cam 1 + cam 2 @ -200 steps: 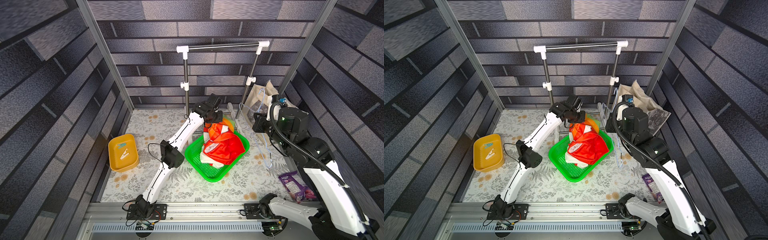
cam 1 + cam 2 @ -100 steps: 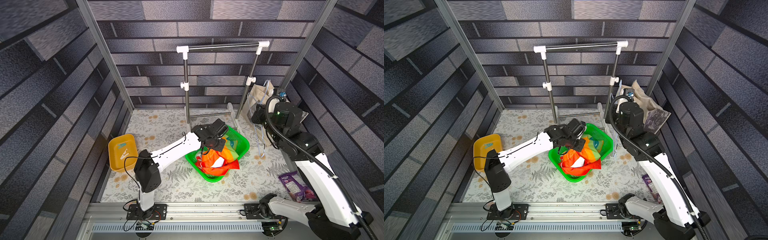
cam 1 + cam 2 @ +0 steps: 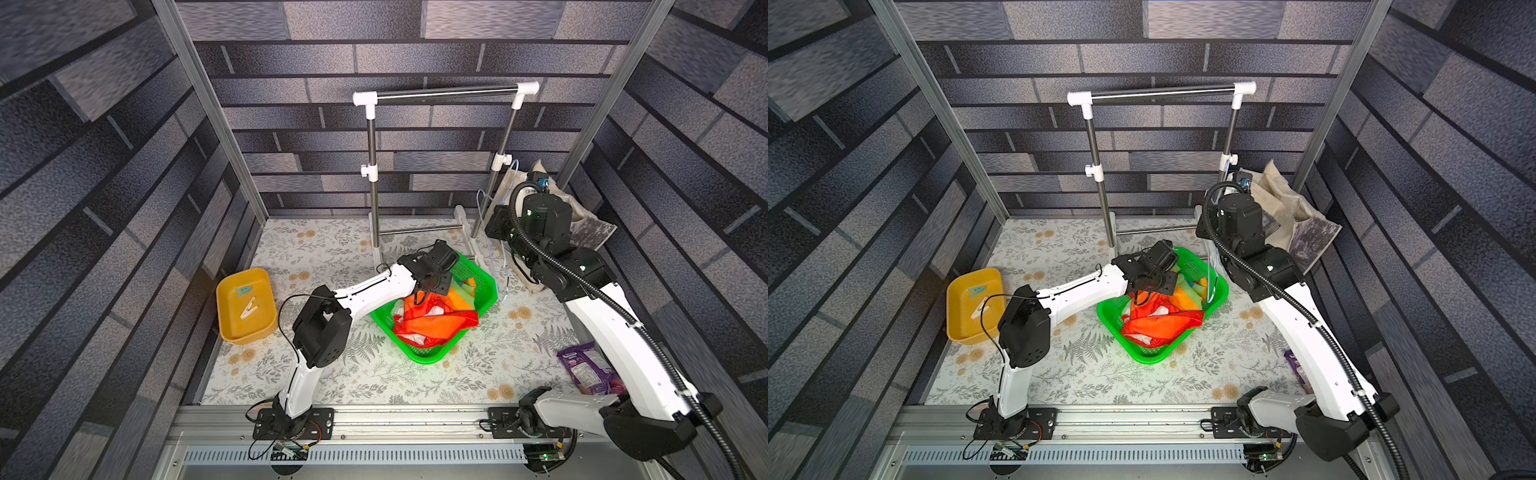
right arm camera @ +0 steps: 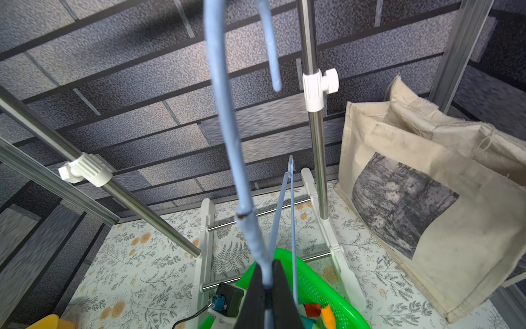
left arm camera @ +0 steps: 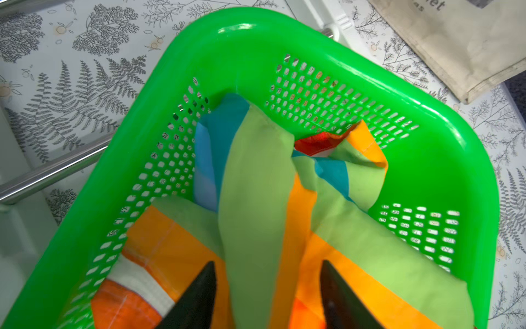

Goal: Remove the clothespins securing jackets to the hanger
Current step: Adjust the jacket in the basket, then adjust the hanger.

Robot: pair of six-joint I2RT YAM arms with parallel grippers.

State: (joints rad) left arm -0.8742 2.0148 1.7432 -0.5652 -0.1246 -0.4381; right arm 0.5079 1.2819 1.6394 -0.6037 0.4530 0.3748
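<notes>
Left end effector (image 5: 267,265) has come down from above the green basket (image 3: 428,358) into it and opened. Jaws are wide, gripping nothing, straddling a fold of the jacket (image 3: 436,322), which now lies heaped in the basket mid-tabletop. Right end effector (image 4: 264,276) is clamped on the bare hanger (image 4: 227,128), swung toward the back right corner. Both clothespins (image 3: 248,306) sit in the yellow tray (image 3: 249,336) at the left edge. Task is not done yet.
</notes>
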